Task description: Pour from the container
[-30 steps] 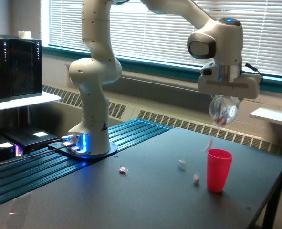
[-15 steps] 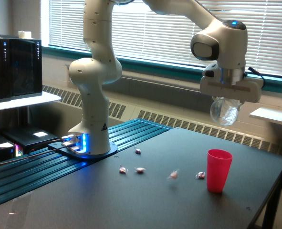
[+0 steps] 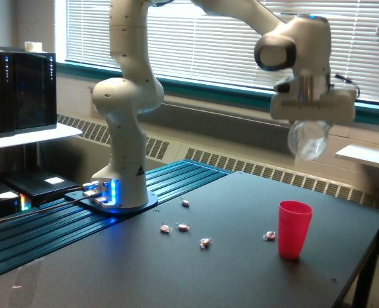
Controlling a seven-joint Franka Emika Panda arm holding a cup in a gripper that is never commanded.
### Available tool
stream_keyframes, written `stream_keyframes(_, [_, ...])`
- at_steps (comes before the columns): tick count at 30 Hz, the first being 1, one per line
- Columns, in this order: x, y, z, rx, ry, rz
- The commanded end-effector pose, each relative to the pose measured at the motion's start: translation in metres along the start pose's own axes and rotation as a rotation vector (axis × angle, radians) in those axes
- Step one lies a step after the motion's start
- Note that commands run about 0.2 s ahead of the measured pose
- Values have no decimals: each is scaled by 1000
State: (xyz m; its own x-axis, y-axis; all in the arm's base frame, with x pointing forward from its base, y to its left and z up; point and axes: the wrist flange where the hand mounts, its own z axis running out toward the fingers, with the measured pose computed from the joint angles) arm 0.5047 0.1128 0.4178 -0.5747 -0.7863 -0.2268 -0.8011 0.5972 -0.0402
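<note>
While the white arm hangs high on the exterior view's right, its gripper [image 3: 310, 120] has its fingers clamped on the clear cup [image 3: 308, 139], which sits tipped over in the air, well above the bench [image 3: 176, 276] and slightly to the right of the pink cup [image 3: 294, 228]. Whether anything is left inside the clear cup, I cannot tell. Down below, the pink cup stands upright on the dark bench near its right edge, with nothing between it and the cup overhead. Scattered over the benchtop are small wrapped candies: one [image 3: 269, 236] just beside the pink cup on its left, one [image 3: 204, 242] near the middle, two [image 3: 183, 227] [image 3: 165, 228] close together further left, and one [image 3: 185, 203] nearer the arm's base [image 3: 118, 199]. That base glows blue on a ribbed teal platform. Behind runs a window with white blinds [image 3: 195, 38], and a black box [image 3: 19, 90] sits on a shelf at far left.
</note>
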Motion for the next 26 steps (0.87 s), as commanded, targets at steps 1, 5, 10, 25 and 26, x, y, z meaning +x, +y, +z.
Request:
stream_keyframes(1, [-18, 38, -37, 176, -52, -64])
stream_keyframes(5, [-22, 46, -36, 245, -39, -126])
stream_keyframes(10, [-17, 49, -26, 258, -76, -138])
stream_keyframes(25, [-8, 60, -23, 315, -103, -148])
stream_keyframes(26, [-9, 59, -23, 314, -103, -148])
